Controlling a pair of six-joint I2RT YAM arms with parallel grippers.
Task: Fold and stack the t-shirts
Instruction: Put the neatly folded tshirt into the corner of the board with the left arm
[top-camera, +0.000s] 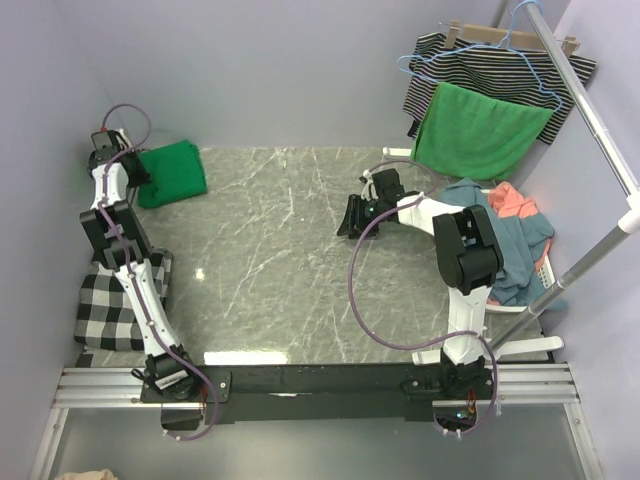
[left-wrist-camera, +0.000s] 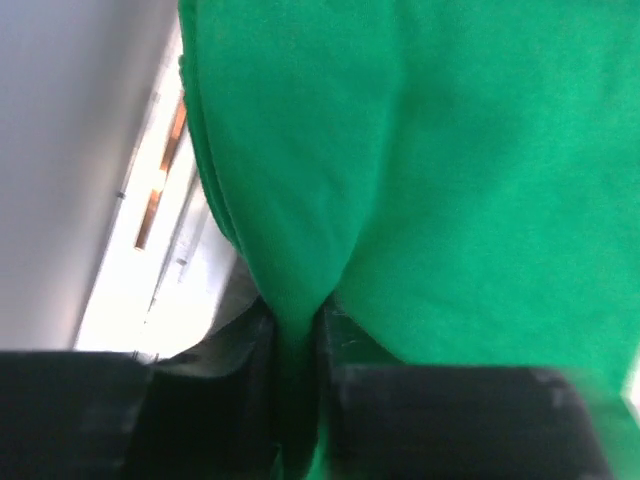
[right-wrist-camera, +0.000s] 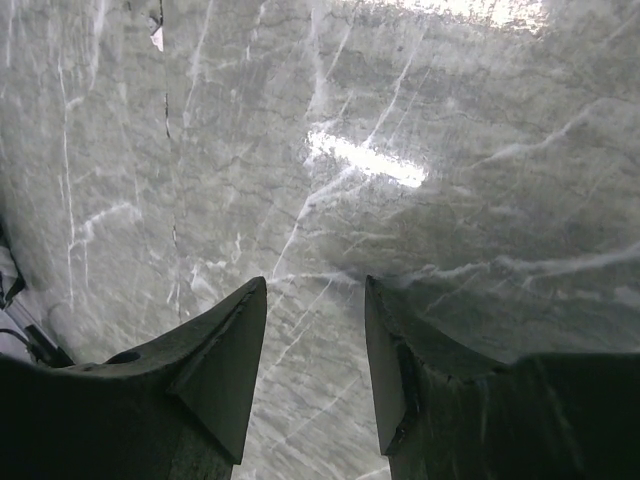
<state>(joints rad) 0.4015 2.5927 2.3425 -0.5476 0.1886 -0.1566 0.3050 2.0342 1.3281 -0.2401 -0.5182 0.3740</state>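
1. Green t-shirt (top-camera: 172, 173) lies folded at the far left corner of the surface (top-camera: 280, 260); this one looks done.
2. Left claw (left-wrist-camera: 297, 325) is narrow, nipping a fold of that shirt; right claw (right-wrist-camera: 315, 370) is wide and empty over bare marble.
3. Blue t-shirt (top-camera: 505, 250) and coral t-shirt (top-camera: 513, 200) sit crumpled in a white basket (top-camera: 545, 268) at right; both seem left to fold and stack.
4. Checked cloth (top-camera: 105, 305) lies near left; striped garment (top-camera: 480, 65) and bright green cloth (top-camera: 480, 130) hang far right; none appears to block the way.

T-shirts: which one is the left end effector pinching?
The emerald green t-shirt, folded at far left; the blue t-shirt and coral t-shirt lie heaped at right, ungripped.
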